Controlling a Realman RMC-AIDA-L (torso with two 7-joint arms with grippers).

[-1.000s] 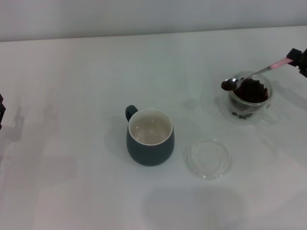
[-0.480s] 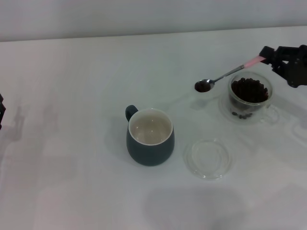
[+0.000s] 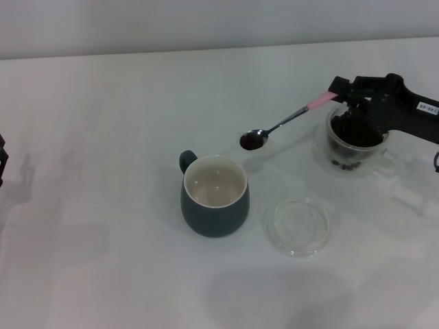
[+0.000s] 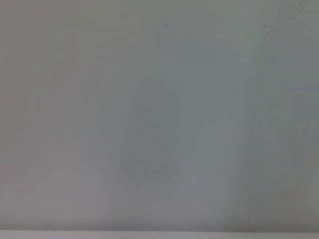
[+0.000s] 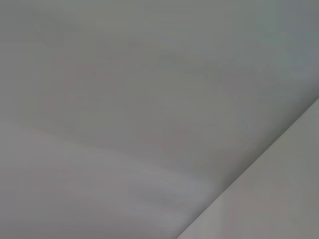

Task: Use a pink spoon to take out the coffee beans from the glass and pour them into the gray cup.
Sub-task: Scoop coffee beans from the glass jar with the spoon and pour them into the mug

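Leftward we carry the pink-handled metal spoon (image 3: pixel 285 123), our right gripper (image 3: pixel 345 91) clamped on its handle above the clear glass (image 3: pixel 357 147); its bean-filled bowl hovers near the blue-gray ceramic mug (image 3: pixel 214 196).

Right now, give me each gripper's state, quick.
Left gripper: parked at the table's left edge, state cannot be told.
Right gripper: shut on the pink spoon.

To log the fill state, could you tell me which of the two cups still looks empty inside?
The gray cup at centre: its cream inside looks bare, while the glass holds coffee beans.
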